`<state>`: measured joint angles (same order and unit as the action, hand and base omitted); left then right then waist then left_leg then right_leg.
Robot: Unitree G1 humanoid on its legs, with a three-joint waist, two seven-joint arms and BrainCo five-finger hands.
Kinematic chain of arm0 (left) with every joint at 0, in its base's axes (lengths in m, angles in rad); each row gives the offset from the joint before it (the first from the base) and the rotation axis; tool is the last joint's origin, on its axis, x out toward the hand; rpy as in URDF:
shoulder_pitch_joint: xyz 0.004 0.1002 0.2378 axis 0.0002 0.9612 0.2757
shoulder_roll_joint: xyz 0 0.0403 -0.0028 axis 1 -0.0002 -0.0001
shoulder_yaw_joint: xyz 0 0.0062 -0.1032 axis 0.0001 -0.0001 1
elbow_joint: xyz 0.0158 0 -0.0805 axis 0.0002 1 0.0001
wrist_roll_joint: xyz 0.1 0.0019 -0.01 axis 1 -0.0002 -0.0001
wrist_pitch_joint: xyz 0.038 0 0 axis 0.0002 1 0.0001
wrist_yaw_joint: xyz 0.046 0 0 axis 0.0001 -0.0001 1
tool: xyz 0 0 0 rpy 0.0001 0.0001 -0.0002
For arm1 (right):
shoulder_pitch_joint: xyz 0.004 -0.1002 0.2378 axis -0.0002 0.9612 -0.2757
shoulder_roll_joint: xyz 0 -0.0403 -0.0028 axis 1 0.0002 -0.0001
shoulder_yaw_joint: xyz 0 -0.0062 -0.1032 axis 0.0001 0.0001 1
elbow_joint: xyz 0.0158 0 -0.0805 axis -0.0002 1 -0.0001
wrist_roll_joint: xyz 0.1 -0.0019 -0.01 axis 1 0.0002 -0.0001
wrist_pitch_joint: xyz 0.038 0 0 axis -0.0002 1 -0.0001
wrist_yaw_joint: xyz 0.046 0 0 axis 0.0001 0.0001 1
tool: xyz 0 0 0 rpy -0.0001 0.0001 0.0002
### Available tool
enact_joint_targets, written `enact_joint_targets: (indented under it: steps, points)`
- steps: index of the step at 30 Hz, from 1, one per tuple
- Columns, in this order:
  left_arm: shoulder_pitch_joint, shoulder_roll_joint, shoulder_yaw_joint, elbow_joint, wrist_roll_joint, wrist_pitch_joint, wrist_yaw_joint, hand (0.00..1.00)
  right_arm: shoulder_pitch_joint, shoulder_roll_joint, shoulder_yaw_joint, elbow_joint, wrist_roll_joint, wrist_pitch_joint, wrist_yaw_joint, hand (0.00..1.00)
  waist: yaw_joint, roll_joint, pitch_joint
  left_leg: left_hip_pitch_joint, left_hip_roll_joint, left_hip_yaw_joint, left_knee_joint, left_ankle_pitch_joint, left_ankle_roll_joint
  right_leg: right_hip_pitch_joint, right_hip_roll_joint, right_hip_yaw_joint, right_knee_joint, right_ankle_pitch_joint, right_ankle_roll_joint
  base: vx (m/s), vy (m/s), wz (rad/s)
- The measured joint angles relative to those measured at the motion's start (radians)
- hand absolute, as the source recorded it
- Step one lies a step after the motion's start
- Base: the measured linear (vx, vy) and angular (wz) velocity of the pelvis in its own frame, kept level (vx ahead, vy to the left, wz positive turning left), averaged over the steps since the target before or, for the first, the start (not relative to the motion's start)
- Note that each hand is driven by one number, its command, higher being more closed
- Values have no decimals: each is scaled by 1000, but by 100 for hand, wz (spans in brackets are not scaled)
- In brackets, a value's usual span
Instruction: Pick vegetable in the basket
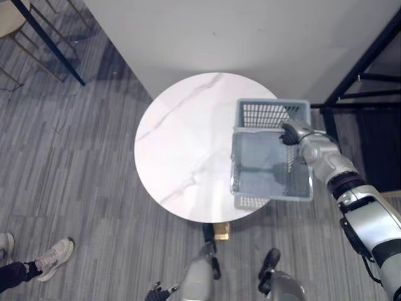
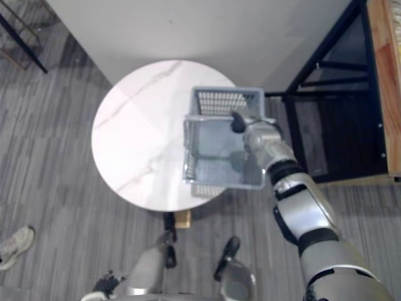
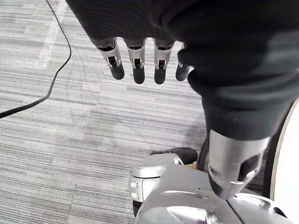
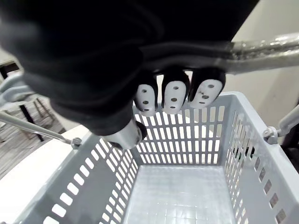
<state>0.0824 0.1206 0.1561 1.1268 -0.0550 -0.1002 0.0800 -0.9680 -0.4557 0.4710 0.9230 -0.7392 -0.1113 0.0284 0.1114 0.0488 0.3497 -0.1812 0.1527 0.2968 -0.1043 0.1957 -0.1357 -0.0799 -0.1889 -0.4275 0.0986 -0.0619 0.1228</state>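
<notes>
Grey striped flooring runs under a round white marble table (image 1: 175, 144), which stands near a pale wall (image 1: 250, 37), with a black metal frame (image 1: 357, 78) off to our right and a person's shoe (image 1: 55, 254) at the floor's left edge. What matters is the grey slotted basket (image 1: 263, 115). It sits over the right side of the tabletop with its near end past the table's rim and its long axis running away from us. We cannot tell whether its base touches the marble. Our right hand (image 1: 290, 133) has it from above, fingers (image 4: 175, 95) curled round the metal handle (image 4: 261, 46) that crosses over the basket's mouth. The basket therefore hangs straight below that hand, open side up. Its slotted floor is bare, and we cannot tell where the vegetable lies. Our left hand (image 3: 135, 60) hangs low by our side over the floor, well apart from the table, fingers loose and straight, holding nothing. We judge that the free left hand would have to do any picking — the right is taken up with carrying.
</notes>
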Motion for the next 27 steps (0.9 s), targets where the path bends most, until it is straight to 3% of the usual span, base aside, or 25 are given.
enact_joint_targets:
  steps: [6,10,17,27]
  points:
    - [1,5,20,-22,39,5,2,0,101,6,87,-173,1,-45,49,100,0,-38,-16,46,-4,29,0,0,0,33,-6,26,-3,4,5,-5,8,-10]
    - [2,19,46,-15,62,17,2,0,190,-14,88,-315,16,-67,66,100,-24,-72,-47,57,-2,50,0,-4,2,32,-5,45,-7,7,9,-13,12,-13]
    - [15,28,46,-8,116,23,-7,0,389,-158,89,-557,65,-82,92,100,-36,-78,-133,79,-4,82,0,-27,9,36,-4,87,-27,18,17,9,14,-15]
    - [68,35,47,20,116,22,-25,0,683,-295,41,-779,130,-160,118,100,-80,-76,-204,102,1,107,0,-40,6,38,1,115,-31,19,18,22,-4,-9]
